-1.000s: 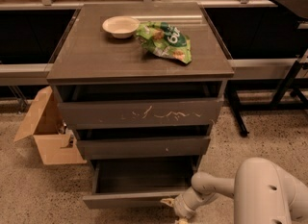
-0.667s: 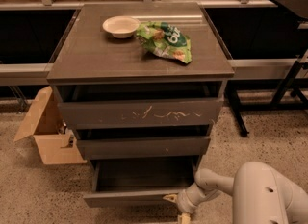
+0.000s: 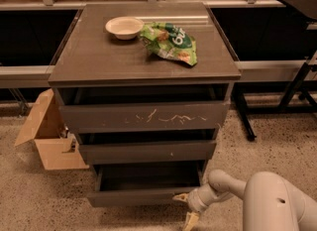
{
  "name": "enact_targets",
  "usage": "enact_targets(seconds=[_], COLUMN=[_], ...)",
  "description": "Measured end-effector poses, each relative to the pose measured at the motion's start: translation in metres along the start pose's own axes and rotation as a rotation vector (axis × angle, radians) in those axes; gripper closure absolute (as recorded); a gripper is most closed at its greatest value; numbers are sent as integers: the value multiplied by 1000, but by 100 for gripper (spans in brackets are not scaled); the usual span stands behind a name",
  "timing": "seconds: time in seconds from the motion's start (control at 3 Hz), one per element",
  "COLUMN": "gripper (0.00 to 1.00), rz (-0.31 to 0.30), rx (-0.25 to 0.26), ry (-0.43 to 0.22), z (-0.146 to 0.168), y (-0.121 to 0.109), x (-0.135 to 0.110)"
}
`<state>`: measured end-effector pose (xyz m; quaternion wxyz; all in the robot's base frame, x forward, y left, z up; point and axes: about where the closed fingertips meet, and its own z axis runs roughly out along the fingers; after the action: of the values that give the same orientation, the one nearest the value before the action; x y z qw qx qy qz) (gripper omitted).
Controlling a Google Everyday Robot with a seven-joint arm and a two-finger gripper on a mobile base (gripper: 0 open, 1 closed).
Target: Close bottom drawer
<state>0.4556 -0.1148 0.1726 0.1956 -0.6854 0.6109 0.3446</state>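
The bottom drawer (image 3: 138,197) is the lowest of three dark grey-brown drawers in the cabinet. It stands pulled out, with its wide shallow box showing and its plain front facing me. My gripper (image 3: 185,209) is at the drawer front's right end, close to the floor. One yellowish finger (image 3: 180,197) lies against the front's right edge, the other (image 3: 190,220) points down, so the fingers are spread. The white arm (image 3: 277,202) reaches in from the lower right.
A white bowl (image 3: 124,27) and a green snack bag (image 3: 171,40) lie on the cabinet top (image 3: 99,61). An open cardboard box (image 3: 47,136) stands on the speckled floor at the cabinet's left. Black table legs (image 3: 292,91) stand at the right.
The bottom drawer has slid back in somewhat; less of its box shows. My gripper has moved inward along the drawer front's right end.
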Motion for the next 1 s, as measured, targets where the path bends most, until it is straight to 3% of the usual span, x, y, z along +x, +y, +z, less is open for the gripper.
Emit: enact_targets(seconds=[0.67,1.0], gripper=[66,52], rz=[-14,-20], rx=[73,111], ry=[-13,-13], z=[-14,-28], y=[-22,-32], x=[1,-2])
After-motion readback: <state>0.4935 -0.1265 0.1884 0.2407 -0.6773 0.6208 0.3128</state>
